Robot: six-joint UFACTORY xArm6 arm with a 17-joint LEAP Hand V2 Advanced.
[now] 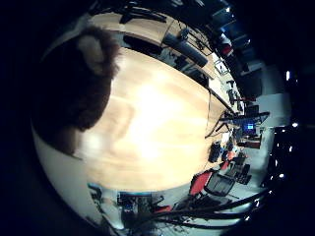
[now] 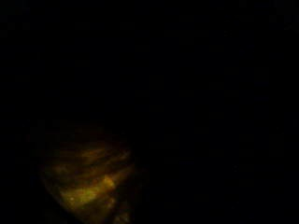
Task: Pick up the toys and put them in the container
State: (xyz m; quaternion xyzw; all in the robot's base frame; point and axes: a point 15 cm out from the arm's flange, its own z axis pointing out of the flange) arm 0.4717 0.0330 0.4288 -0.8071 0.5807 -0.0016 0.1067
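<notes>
Close against my palm sits a dark brown plush toy (image 1: pixel 78 88), a bear by the look of its rounded ear with the pale inner patch. It fills one whole side of the little-finger view, so I judge it is right up at the hand, on the little-finger side of the palm rather than out in front. On the thumb side the camera is nearly blacked out, with only a dim patch of tawny fur (image 2: pixel 86 179) showing, which I read as the same toy pressed over that lens. None of my own fingers show in either view, so I cannot tell whether they are curled round the toy or spread apart.

Which way the toy points is only partly clear: the ear end lies toward the far desks, and the dark body runs back from it along the edge of the view. Its long axis I cannot fix, since too little of its outline shows.

Beyond the toy spreads a light wooden table top (image 1: pixel 152 123), bare where I can see it. Farther off stand desks with screens, and red chairs (image 1: pixel 201 183) on the floor. No container appears in either view, so its direction from my hand is unknown.
</notes>
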